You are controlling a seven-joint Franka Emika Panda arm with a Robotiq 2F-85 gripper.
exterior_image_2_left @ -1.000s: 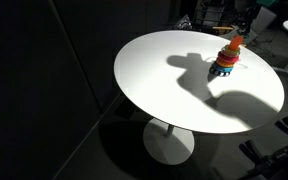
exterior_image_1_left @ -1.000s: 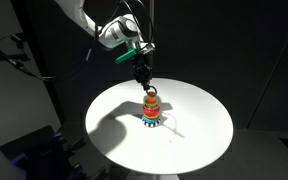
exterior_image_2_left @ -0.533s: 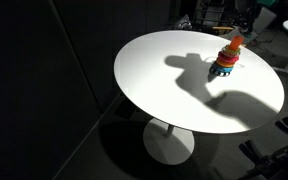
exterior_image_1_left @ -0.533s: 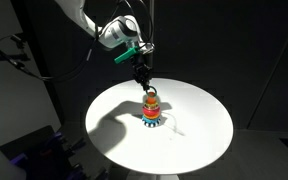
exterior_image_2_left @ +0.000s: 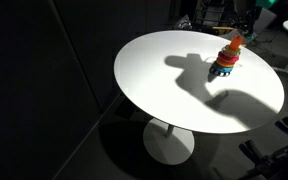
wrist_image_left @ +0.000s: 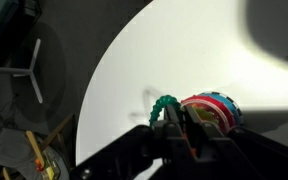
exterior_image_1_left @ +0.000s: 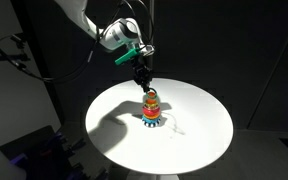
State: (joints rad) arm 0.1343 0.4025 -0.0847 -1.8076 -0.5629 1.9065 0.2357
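Gripper point(exterior_image_1_left: 144, 84) sits right over the stacking ring toy point(exterior_image_1_left: 152, 108), fingertips down at its orange top. They pinch a ring. Bare white all round: the toy stands well in from every edge of the round table point(exterior_image_1_left: 196, 132). The arm point(exterior_image_1_left: 106, 34) slants in from the far left, wrist pointing down at a tilt. The toy is upright, with striped colourful rings and a blue base.
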